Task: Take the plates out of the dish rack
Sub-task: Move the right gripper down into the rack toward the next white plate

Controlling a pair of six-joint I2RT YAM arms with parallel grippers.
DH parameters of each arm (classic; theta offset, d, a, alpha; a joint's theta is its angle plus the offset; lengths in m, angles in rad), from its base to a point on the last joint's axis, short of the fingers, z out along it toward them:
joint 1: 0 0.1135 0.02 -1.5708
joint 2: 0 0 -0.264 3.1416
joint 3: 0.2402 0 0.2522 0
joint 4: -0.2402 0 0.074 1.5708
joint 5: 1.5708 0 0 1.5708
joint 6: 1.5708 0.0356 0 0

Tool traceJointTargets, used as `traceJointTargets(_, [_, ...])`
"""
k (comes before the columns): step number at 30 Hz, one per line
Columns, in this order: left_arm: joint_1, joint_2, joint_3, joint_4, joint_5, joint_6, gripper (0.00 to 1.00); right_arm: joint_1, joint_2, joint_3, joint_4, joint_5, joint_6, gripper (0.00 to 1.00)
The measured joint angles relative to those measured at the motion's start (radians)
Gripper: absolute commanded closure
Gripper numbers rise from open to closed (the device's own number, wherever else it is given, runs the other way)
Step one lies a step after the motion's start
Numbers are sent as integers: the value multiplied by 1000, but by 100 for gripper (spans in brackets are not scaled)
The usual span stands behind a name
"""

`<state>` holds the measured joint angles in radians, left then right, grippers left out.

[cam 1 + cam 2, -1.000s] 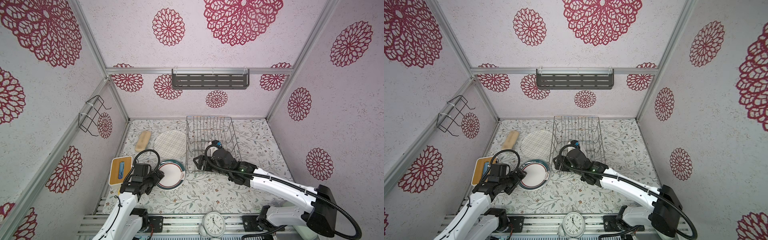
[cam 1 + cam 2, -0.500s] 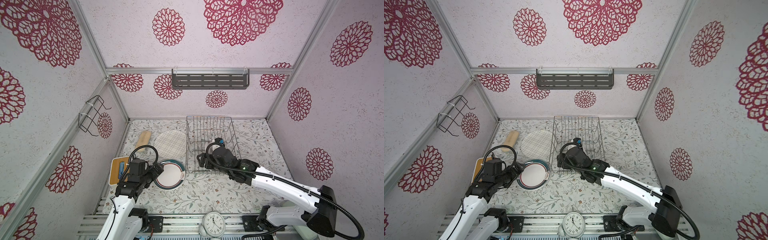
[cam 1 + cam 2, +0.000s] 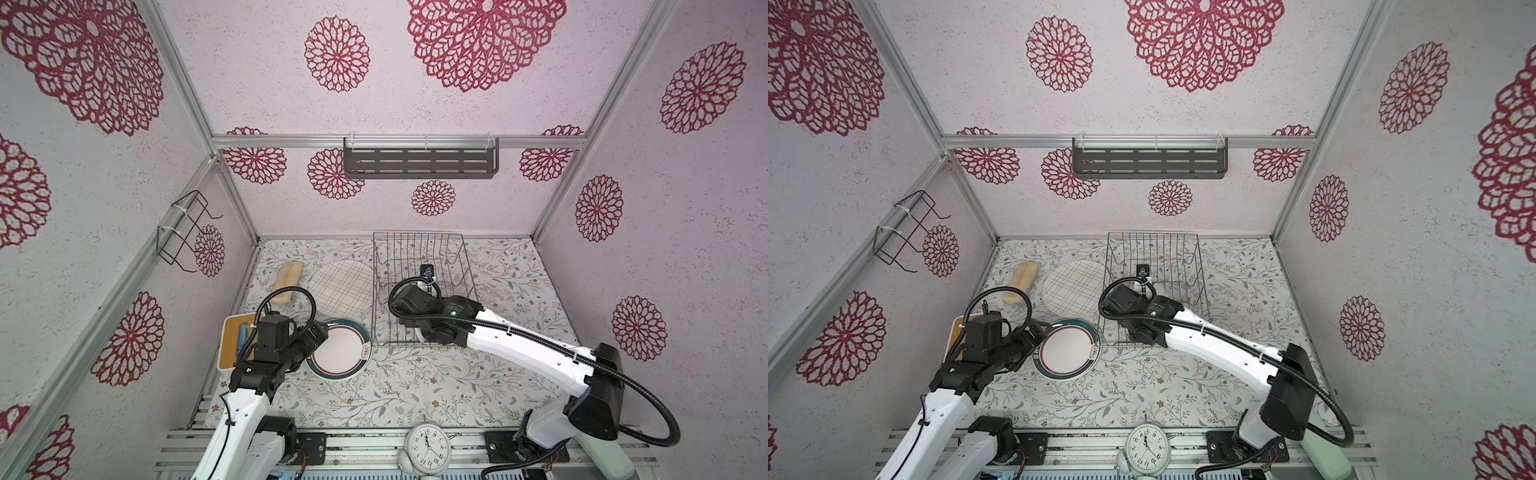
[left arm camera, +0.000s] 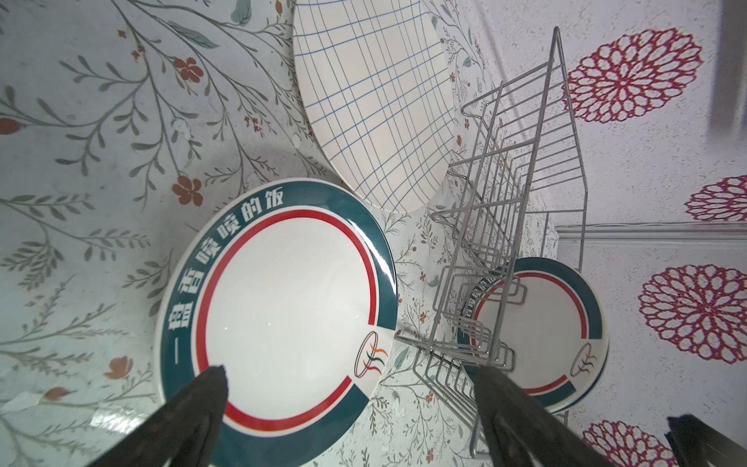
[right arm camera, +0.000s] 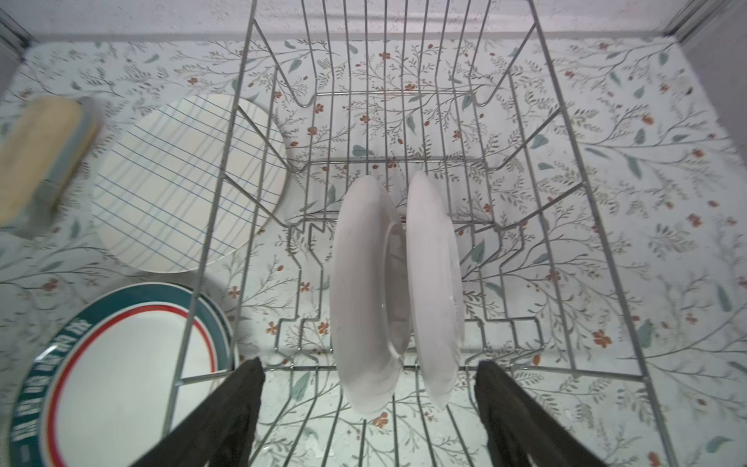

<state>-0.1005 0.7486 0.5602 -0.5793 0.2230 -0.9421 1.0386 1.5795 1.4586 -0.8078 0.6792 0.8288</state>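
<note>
Two plates [image 5: 364, 283] stand on edge in the dish rack [image 3: 415, 249], rims toward the right pincer [image 5: 368, 362], which gapes empty astride them; that arm is nearer.

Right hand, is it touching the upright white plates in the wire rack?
Apart: the right wrist view shows the open right hand straddling two upright white plates, gaps both sides.

2 plates [image 5: 364, 283] upright in dish rack [image 5: 398, 94]
</note>
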Motion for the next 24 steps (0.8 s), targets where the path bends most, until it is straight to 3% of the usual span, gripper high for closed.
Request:
traceJointTargets(13, [0, 16, 11, 27, 12, 1, 0, 6, 143, 108, -194, 141, 3, 39])
traceJointTargets(24, [0, 26, 11, 43, 23, 0, 0, -2, 164, 108, -221, 173, 2, 42])
